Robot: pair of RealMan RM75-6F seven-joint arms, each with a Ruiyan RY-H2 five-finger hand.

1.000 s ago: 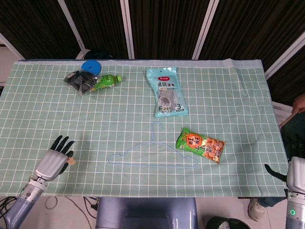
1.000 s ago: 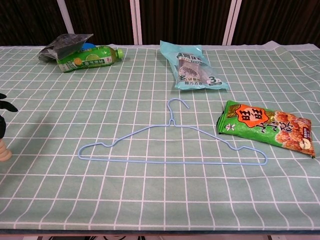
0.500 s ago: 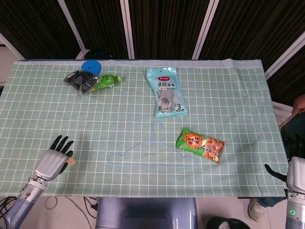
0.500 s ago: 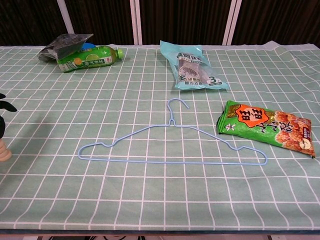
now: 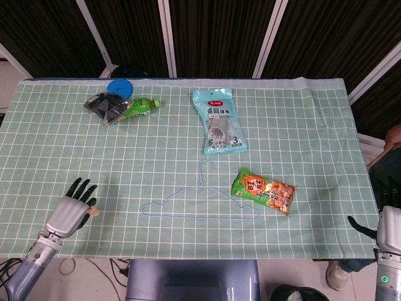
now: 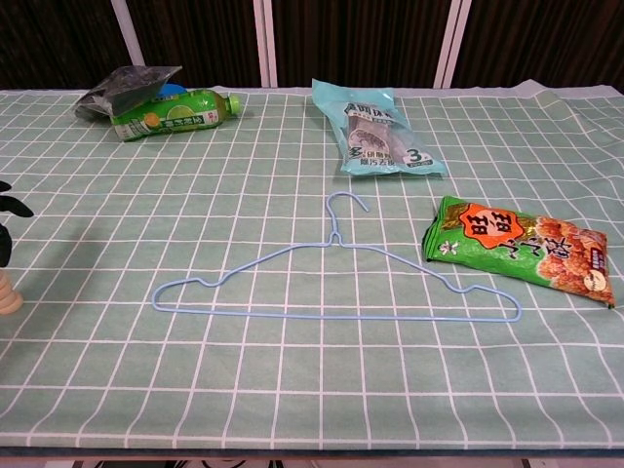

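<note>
My left hand (image 5: 70,207) hovers over the near left corner of the green checked tablecloth (image 5: 301,125), fingers apart and holding a small light wooden object. In the chest view only its dark fingertips (image 6: 10,208) and part of the object show at the left edge. A light blue wire hanger (image 5: 200,202) lies flat at the front middle, well right of that hand. My right hand (image 5: 385,229) hangs beyond the table's near right corner, one dark finger sticking out, nothing seen in it. Nearest to it is a green and orange snack bag (image 5: 264,191).
A pale blue packet (image 5: 219,120) lies at the back middle. At the back left a green bottle (image 5: 139,108) lies on its side next to a dark wrapper (image 5: 103,105) and a blue disc (image 5: 119,86). A person's shoe (image 5: 338,274) shows at the lower right.
</note>
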